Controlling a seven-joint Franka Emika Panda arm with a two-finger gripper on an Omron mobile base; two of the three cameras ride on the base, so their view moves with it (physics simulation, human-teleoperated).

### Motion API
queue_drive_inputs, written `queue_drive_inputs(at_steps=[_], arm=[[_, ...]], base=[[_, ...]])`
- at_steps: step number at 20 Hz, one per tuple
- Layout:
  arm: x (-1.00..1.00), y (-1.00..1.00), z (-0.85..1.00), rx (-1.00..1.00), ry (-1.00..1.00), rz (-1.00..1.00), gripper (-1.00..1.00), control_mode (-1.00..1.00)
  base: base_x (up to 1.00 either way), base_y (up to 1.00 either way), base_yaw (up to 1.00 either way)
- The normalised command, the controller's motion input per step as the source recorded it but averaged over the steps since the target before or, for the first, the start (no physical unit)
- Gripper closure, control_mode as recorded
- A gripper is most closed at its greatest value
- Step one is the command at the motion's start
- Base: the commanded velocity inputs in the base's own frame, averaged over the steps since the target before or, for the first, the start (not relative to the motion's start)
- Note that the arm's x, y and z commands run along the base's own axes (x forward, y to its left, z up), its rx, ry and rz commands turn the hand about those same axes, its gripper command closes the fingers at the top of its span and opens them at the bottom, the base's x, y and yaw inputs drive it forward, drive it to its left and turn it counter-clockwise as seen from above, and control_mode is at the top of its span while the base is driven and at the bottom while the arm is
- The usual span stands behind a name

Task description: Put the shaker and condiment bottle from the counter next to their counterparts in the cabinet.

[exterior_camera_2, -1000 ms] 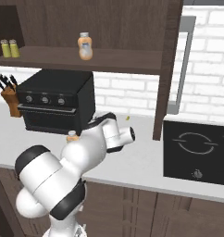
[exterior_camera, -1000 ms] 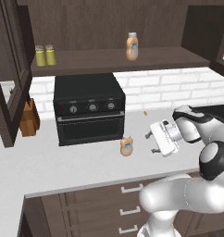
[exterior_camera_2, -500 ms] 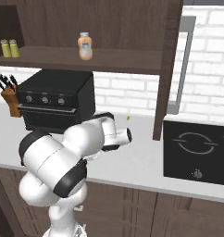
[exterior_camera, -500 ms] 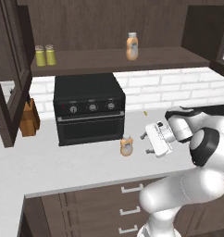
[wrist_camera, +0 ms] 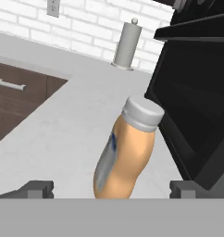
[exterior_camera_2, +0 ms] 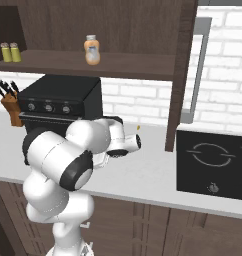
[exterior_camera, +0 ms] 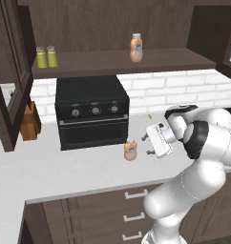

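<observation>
The orange condiment bottle [exterior_camera: 130, 150] with its whitish cap stands on the counter [exterior_camera: 65, 171] in front of the black oven's right corner. My gripper [exterior_camera: 147, 145] hovers just right of it, open, pointing at it. In the hand view the condiment bottle [wrist_camera: 127, 152] appears tilted between my two fingertips [wrist_camera: 37, 189], and the gripper [wrist_camera: 111, 190] does not touch it. On the cabinet shelf [exterior_camera: 117, 61] two yellow-green shakers [exterior_camera: 46, 56] stand side by side at the left, and another orange bottle [exterior_camera: 136, 47] stands to the right. The right base view shows those shakers [exterior_camera_2: 10, 52] and that bottle [exterior_camera_2: 92, 49] too.
A black toaster oven [exterior_camera: 91, 112] sits on the counter directly behind the bottle. A knife block [exterior_camera: 30, 121] stands to its left. A dark cabinet door [exterior_camera: 7, 76] hangs open at the left. A black cooktop [exterior_camera_2: 213, 160] lies to the right. A paper towel holder [wrist_camera: 127, 44] stands by the backsplash.
The arm has swung the hand left, closer to the orange bottle on the counter. The jaws stayed open. The bottle and the shelf items have not moved.
</observation>
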Motion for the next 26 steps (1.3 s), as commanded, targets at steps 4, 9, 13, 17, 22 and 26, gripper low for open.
queue_drive_inputs(at_steps=[4, 9, 13, 17, 22, 26], arm=[[0.26, 0.08, -0.09, 0.02, 0.0, 0.0, -1.0, -1.0], [0.15, 0.0, -0.02, 0.01, 0.0, 0.0, -1.0, -1.0], [0.0, 0.0, 0.0, 0.0, 0.0, 0.0, -1.0, -1.0], [-0.01, 0.0, -0.01, 0.0, 0.0, 0.0, -1.0, -1.0], [0.0, 0.01, -0.02, 0.0, 0.0, 0.0, -1.0, -1.0], [-0.08, 0.08, -0.09, 0.0, 0.0, 0.0, -1.0, -1.0]], base=[[0.0, 0.0, 0.0], [0.0, 0.0, 0.0], [0.0, 0.0, 0.0], [0.0, 0.0, 0.0], [0.0, 0.0, 0.0], [0.0, 0.0, 0.0]])
